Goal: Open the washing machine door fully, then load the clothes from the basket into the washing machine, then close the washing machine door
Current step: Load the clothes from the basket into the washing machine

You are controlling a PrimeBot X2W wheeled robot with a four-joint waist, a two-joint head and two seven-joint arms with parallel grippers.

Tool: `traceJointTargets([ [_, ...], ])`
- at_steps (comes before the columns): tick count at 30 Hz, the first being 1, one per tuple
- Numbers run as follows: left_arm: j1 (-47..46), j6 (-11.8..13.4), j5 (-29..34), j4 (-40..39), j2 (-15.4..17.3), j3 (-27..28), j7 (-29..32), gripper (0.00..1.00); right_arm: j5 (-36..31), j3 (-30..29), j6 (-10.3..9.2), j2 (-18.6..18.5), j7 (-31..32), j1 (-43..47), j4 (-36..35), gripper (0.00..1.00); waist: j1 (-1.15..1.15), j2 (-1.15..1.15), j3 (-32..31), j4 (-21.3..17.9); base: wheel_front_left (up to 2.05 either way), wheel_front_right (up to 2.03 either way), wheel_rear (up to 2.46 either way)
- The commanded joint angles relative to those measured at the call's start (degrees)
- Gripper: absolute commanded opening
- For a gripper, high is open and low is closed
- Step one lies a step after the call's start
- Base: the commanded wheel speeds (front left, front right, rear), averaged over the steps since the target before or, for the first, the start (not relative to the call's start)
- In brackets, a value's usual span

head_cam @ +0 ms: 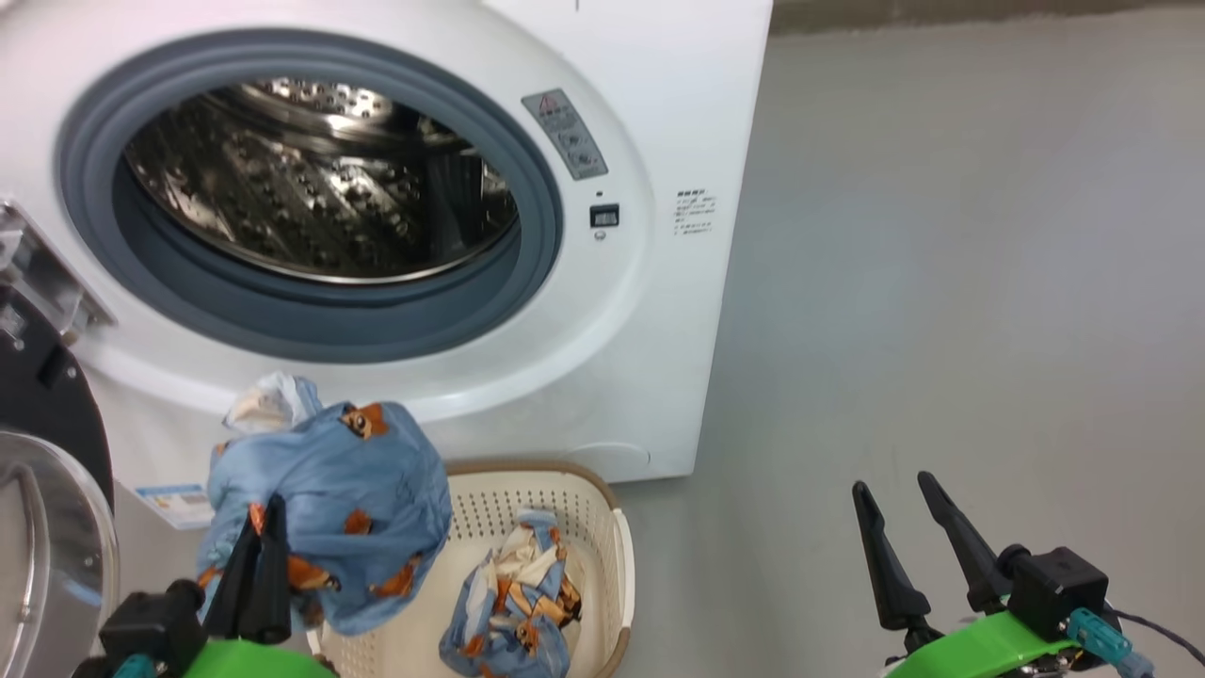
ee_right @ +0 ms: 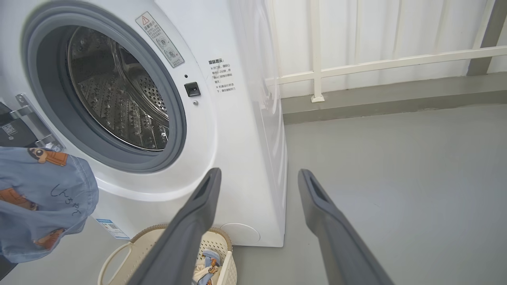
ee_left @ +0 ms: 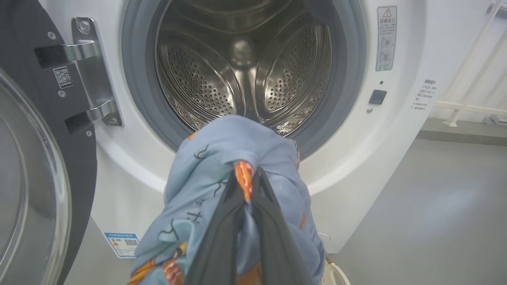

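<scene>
The left claw [head_cam: 265,513] is pinched tight on a blue garment [head_cam: 358,490], its two dark fingers pressed together with a fold of cloth between them. The bundle hangs in the air before the lower rim of the washing machine [head_cam: 659,113], just under the mouth and above the left end of the basket [head_cam: 617,537].

At the far left the washing machine door [head_cam: 47,414] stands swung wide, glossy black rim and clear glass bowl facing the robot, held by a metal hinge [ee_left: 93,71]. A small QR sticker [ee_left: 63,77] sits on the rim beside the hinge. The grey gasket [head_cam: 311,320] rings a steel perforated drum [head_cam: 320,179] with nothing across its opening.

The held garment is pale blue with orange-brown cartoon figures, a cream patch at its top and dark script-like marks that are too small to read. Low on the machine's front is a blue-edged label [head_cam: 174,504], its print illegible. The cream basket touches the foot of the machine, and a second garment [head_cam: 518,593] of the same print lies crumpled in it.

Right of the mouth are a grey warning sticker [head_cam: 565,132] with a red triangle, a dark latch socket [head_cam: 604,216] and a block of tiny text [head_cam: 695,212] that cannot be read. Beyond the machine's right edge the grey floor [head_cam: 941,282] lies open to a white railing [ee_right: 356,67]. There the right claw [head_cam: 892,483] hangs with fingers spread apart, gripping nothing.
</scene>
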Motion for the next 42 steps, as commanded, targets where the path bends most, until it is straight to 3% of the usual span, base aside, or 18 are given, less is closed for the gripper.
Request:
traceJointTargets([
  [1, 0.3, -0.1, 0.9, -2.1, 0.6, 2.5, -0.5, 0.00, -0.7, 1.3, 0.52, -0.1, -0.7, 0.1, -1.6, 1.00, 0.00, 0.00, -2.6, -0.9, 0.00, 0.00, 0.00],
  [10, 3.3, 0.5, 1.2, -3.6, 0.2, 3.8, -0.5, 0.00, -0.8, 0.8, 0.52, -0.1, -0.7, 1.2, -1.8, 1.00, 0.00, 0.00, -4.6, -1.3, 0.00, 0.00, 0.00],
  [25, 2.6, 0.4, -0.8, -3.0, 0.1, 3.5, -0.5, 0.00, 0.4, 1.7, 0.52, -0.1, -0.7, 1.3, -1.6, 1.00, 0.00, 0.00, -2.6, -1.9, 0.00, 0.00, 0.00],
  [34, -4.3, 0.0, -1.4, 0.0, 0.6, 4.5, -0.5, 0.00, 1.0, 2.1, 0.52, -0.1, -0.7, -0.1, -1.8, 1.00, 0.00, 0.00, 2.3, -3.7, 0.00, 0.00, 0.00],
  [42, -15.1, -0.1, -3.5, 3.5, 4.8, 4.5, -0.5, 0.00, 1.1, 2.5, 0.52, -0.1, -0.7, -2.3, -2.8, 1.00, 0.00, 0.00, 9.5, -6.2, 0.00, 0.00, 0.00],
])
